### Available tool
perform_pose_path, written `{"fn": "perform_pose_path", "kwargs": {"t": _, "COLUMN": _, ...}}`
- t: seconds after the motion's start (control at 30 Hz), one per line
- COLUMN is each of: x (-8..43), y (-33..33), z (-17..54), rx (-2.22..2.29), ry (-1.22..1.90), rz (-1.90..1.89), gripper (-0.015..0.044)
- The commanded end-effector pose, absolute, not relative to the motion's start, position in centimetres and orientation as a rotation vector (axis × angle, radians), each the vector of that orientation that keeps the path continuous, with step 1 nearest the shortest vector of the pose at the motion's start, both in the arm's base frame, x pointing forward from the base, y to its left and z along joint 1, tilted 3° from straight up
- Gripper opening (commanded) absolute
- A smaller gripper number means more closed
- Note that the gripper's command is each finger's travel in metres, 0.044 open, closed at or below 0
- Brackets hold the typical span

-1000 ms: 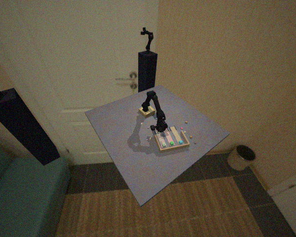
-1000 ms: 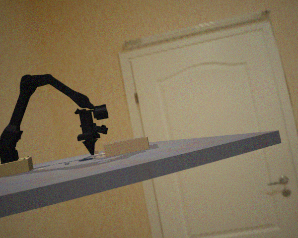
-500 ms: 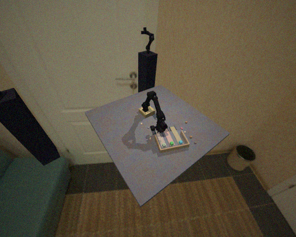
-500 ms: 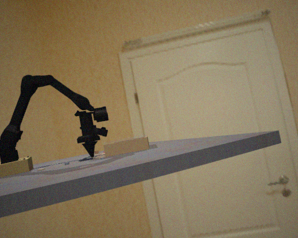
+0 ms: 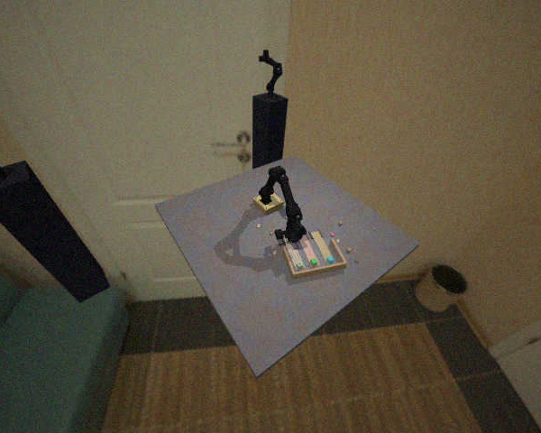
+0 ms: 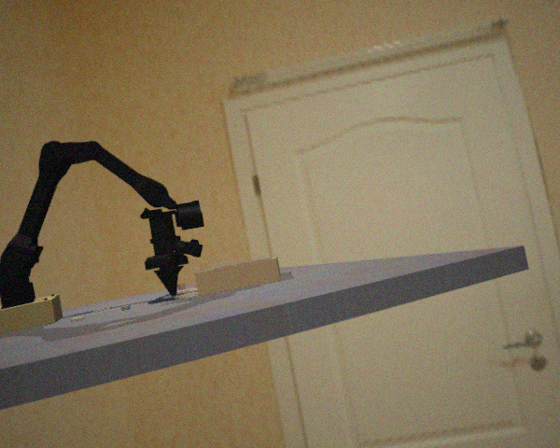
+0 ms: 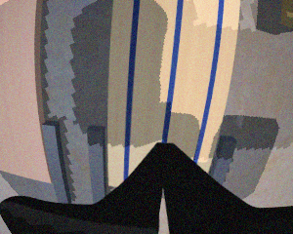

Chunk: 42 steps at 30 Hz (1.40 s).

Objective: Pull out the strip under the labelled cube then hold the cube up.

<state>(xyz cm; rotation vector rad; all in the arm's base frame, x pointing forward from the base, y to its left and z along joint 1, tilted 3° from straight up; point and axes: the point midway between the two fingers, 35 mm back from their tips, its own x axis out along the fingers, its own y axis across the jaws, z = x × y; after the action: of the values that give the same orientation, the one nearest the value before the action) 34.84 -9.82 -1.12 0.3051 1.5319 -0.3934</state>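
My gripper is shut and empty. It points down at table height. In the wrist view its tips overlap the near end of the cream strip with blue lines; I cannot tell whether they touch it. A pink strip and a yellowish strip lie beside it. At the far ends sit a pale green cube on the lined strip, a green cube on the pink one and a blue cube on the yellowish one. The pale cube seems marked, but its label is too small to read.
A low wooden wall borders the strips' far ends and sides. Small grey guide posts stand beside the strips' near ends. Small scattered bits, including an orange one and a red one, lie outside the wall.
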Motion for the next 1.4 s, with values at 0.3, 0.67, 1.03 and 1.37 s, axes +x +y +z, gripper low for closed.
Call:
{"fn": "perform_pose_path", "kwargs": {"t": 0.3, "x": 34.9, "y": -9.8, "z": -1.3, "rx": 0.313, "ry": 1.53, "rz": -0.394, "gripper": 0.0}}
{"fn": "perform_pose_path", "kwargs": {"t": 0.67, "x": 34.9, "y": -9.8, "z": -1.4, "rx": 0.313, "ry": 1.53, "rz": -0.394, "gripper": 0.0}}
{"fn": "perform_pose_path", "kwargs": {"t": 1.03, "x": 34.9, "y": -9.8, "z": -1.5, "rx": 0.313, "ry": 1.53, "rz": -0.394, "gripper": 0.0}}
{"fn": "perform_pose_path", "kwargs": {"t": 1.37, "x": 33.8, "y": -9.3, "z": -1.6, "rx": 0.313, "ry": 1.531, "rz": -0.394, "gripper": 0.0}}
